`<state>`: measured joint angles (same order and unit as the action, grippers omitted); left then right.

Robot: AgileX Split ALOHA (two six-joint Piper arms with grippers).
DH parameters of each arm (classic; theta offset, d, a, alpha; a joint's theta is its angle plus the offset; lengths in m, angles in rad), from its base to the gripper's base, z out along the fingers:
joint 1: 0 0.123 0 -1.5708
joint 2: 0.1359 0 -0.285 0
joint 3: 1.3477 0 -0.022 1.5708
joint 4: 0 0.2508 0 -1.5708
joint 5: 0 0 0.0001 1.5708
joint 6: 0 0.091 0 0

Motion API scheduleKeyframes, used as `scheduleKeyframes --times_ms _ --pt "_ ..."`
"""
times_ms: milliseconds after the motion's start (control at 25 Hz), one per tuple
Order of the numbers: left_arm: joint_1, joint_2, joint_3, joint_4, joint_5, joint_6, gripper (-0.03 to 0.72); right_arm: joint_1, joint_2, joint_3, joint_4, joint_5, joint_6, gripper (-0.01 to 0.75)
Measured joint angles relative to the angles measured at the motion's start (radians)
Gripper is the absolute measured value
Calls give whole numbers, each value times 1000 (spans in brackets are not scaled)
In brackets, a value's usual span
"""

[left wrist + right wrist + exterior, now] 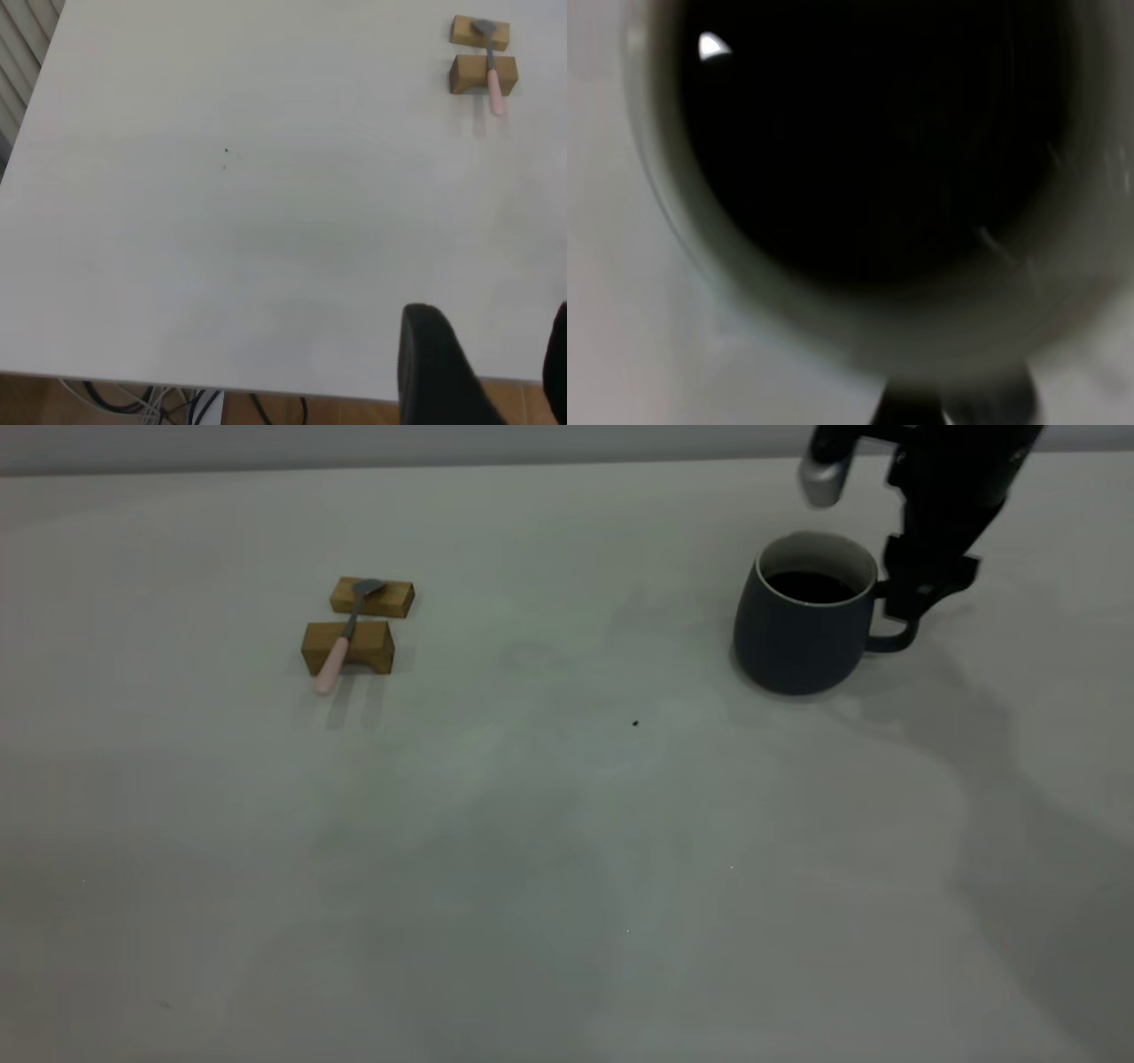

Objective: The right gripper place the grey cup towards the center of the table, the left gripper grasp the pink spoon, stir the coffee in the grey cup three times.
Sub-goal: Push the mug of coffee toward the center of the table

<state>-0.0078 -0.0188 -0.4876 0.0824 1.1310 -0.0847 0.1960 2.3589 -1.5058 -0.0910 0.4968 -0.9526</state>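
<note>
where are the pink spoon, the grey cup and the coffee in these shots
pink spoon (330, 669), exterior view, on its pink handle end, past the nearer wooden block.
grey cup (788, 642), exterior view, on its dark outer wall.
coffee (811, 586), exterior view, on the dark liquid surface inside the cup.

Dark slate-grey rounded mug (802, 624) with a white inside and thin white rim, holding near-black glossy coffee (808, 586). Slim spoon (345, 634): pale pink handle, dark grey metal bowl. Two golden-brown wooden blocks (348, 646). Plain pale grey-white matte table (532, 850).
</note>
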Motion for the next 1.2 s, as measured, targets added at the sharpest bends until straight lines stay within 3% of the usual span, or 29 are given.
scheduleKeyframes --times_ms 240,560,920,1040,1200 --pt "0 0 0 0 0 0 374 56 30 -21 49 21 -45 677" --pt "0 0 0 0 0 0 374 189 31 -22 152 23 -52 660" --pt "0 0 0 0 0 0 374 303 27 -22 307 -36 -25 644" --pt "0 0 0 0 0 0 374 302 -17 -22 315 16 57 643" --pt "0 0 0 0 0 0 374 290 -181 -22 302 191 238 638"
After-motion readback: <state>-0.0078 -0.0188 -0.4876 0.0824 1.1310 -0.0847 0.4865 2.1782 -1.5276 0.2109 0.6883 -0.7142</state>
